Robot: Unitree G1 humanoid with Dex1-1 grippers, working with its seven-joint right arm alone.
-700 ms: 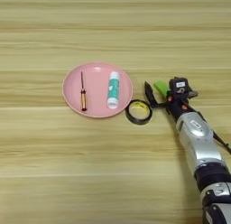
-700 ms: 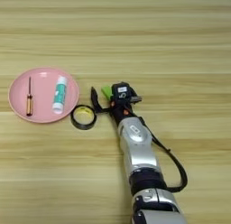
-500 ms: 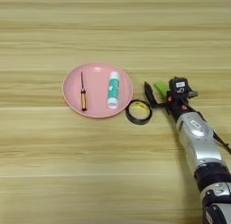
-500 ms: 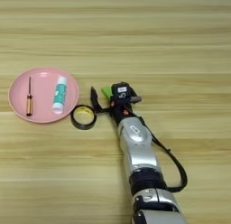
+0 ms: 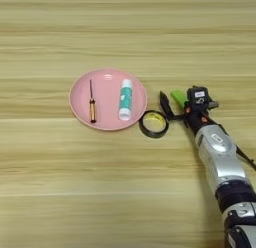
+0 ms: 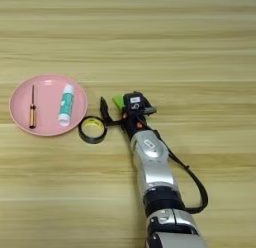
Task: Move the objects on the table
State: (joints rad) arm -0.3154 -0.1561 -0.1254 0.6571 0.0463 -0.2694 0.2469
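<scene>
A small bright green block (image 5: pixel 177 96) lies on the wooden table (image 5: pixel 128 37), just right of a black tape roll (image 5: pixel 153 124). My right gripper (image 5: pixel 178 103) comes in from the lower right on its silver forearm (image 5: pixel 219 154) and stands open at the block. One black finger (image 5: pixel 163 100) sticks up to the block's left with a gap between them. The other finger is hidden under the gripper's black head (image 6: pixel 135 101), which covers the block's right end. In the right eye view the green block (image 6: pixel 118 100) shows between the finger and the head.
A pink plate (image 5: pixel 80 103) sits left of the tape roll. It holds a small screwdriver (image 5: pixel 92 103) and a white tube with a teal label (image 5: pixel 125 98). A black cable (image 6: pixel 192 179) loops off the forearm's right side.
</scene>
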